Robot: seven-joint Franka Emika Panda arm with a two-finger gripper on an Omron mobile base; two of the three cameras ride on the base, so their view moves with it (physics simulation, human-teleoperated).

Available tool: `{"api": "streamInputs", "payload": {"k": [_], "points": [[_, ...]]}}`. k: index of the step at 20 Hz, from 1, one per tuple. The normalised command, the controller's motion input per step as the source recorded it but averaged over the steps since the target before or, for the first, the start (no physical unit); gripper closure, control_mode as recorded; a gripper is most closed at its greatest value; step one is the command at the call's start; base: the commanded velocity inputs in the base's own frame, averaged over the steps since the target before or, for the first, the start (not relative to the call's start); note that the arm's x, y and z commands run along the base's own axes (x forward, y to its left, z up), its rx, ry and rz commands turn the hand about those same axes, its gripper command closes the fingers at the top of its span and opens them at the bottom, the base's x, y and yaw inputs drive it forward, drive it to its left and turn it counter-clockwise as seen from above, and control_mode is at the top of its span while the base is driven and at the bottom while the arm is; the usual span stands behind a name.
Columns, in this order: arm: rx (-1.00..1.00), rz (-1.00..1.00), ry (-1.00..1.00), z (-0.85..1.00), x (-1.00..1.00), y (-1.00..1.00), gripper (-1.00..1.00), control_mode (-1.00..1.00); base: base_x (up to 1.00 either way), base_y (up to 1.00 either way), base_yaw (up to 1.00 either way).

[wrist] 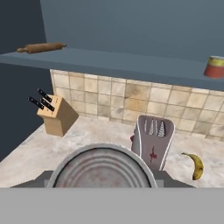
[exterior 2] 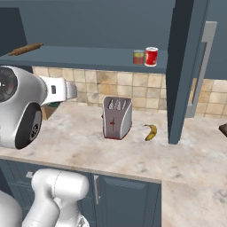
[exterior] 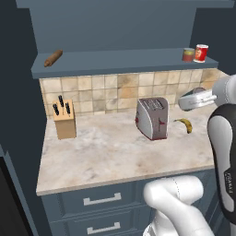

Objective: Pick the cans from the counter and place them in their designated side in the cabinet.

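Jaws are clamped on a can (wrist: 103,168) — its grey metal top sits right in front of the hand camera, between the fingertips, so you are carrying it above the counter (exterior: 106,152), out in front of the toaster (exterior: 152,118). To do this step well, keep the can upright, lift it clear of the toaster, and bring it level with the cabinet shelf (exterior: 115,62) before pushing in; which side is meant for it I cannot tell, so check before letting go. Count: one can in the grip, one short can (exterior: 188,55) and one red can (exterior: 201,53) on the shelf above and right of the toaster, one rolling pin (exterior: 53,58), one knife block (exterior: 64,120), one banana (exterior: 185,124).
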Motion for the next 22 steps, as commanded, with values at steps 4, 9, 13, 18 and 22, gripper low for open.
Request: {"api": "streamInputs", "payload": {"k": [4,9,13,18,22], "points": [[0.0,0.0,0.0,0.17,0.0,-0.06,1.0,-1.0,0.0,0.0,0.0],[-0.01,0.0,-0.04,0.06,0.0,-0.04,1.0,-1.0,0.0,0.0,0.0],[0.0,0.0,-0.06,0.0,0.12,-0.01,1.0,-1.0,0.0,0.0,0.0],[-0.01,0.0,-0.06,0.02,0.11,-0.02,1.0,-1.0,0.0,0.0,0.0],[-0.01,0.0,-0.01,0.06,0.14,-0.07,1.0,-1.0,0.0,0.0,0.0]]}}
